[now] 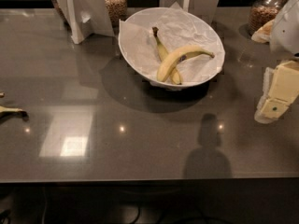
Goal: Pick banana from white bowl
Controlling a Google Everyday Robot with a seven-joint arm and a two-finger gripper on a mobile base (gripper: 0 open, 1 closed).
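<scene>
A glossy grey surface (140,143) carries the white bowl (122,45) towards its far side, with jars (115,3) behind. The banana (180,58) lies in the bowl on crumpled paper, crossing a thinner, greener banana (161,49). The hand (276,94) hangs at the right edge of view, well apart from the bowl; its jaws are fully open. The approach seems barely begun: next it must likely travel left over the rim and settle on the thicker fruit's middle alone.
</scene>
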